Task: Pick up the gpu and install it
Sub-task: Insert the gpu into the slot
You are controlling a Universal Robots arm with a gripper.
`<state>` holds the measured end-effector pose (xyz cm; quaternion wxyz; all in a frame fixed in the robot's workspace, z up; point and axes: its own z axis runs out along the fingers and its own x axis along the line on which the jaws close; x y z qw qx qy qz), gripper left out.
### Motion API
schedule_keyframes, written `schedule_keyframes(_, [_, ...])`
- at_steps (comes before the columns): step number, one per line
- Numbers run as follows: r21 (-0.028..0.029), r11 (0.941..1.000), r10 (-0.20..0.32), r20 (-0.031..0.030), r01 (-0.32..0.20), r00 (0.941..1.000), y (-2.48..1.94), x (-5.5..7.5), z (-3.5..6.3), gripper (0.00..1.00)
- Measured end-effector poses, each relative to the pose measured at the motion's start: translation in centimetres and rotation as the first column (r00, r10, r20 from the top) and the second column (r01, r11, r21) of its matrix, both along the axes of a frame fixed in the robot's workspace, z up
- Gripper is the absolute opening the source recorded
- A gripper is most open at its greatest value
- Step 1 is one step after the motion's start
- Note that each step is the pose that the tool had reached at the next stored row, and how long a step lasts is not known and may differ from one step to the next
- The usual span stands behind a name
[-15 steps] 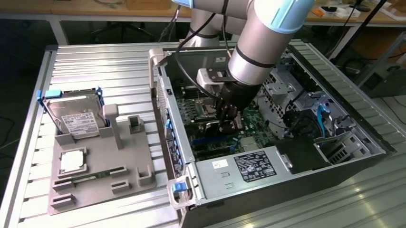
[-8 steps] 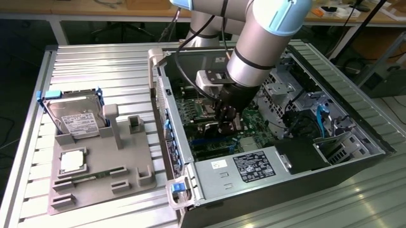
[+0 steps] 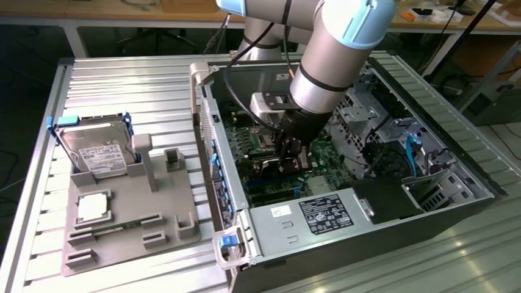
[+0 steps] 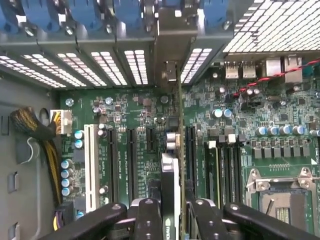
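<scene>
The gpu (image 4: pixel 171 180) stands on edge above the green motherboard (image 4: pixel 125 115), in line with the black expansion slots. Its silver bracket (image 4: pixel 172 45) reaches the case's rear slot openings under the blue clips. My gripper (image 4: pixel 176 222) is shut on the card, one black finger (image 4: pixel 149 220) on each side of it. In the exterior view the gripper (image 3: pixel 289 163) reaches down inside the open computer case (image 3: pixel 456 201), low over the motherboard (image 3: pixel 244 143), and hides most of the card. Whether the card sits fully in its slot I cannot tell.
A grey fixture tray (image 3: pixel 155 210) at the exterior view's left holds a silver hard drive (image 3: pixel 97 149), a processor (image 3: pixel 94 207) and a RAM stick (image 3: pixel 110 231). Inside the case are the power supply (image 3: pixel 318 213), an empty processor socket (image 4: pixel 282 200), a white slot (image 4: pixel 91 165) and a cable bundle (image 4: pixel 32 127).
</scene>
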<state>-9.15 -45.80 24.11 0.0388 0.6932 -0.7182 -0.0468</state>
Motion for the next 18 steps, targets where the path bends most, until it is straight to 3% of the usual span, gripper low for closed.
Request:
schedule_keyframes(3, [-0.0028, 1.0, 0.001, -0.002, -0.001, 1.0, 0.03, 0.3, -0.34, 0.27])
schedule_keyframes(4, [0.0008, 1.0, 0.001, 0.0001, -0.001, 1.0, -0.03, 0.9, -0.53, 0.27])
schedule_keyframes(5, [-0.0003, 1.0, 0.004, 0.0009, -0.004, 1.0, -0.11, 1.1, -0.59, 0.27])
schedule_keyframes(6, [-0.0085, 1.0, 0.005, -0.0003, -0.005, 1.0, -0.16, 1.1, -0.65, 0.27])
schedule_keyframes(11, [-0.0127, 0.9999, 0.006, -0.0007, -0.006, 1.0, -0.19, 1.1, -1.12, 0.27])
schedule_keyframes(18, [-0.0094, 0.9999, 0.006, 0.0011, -0.006, 1.0, -0.21, 1.1, -1.29, 0.27])
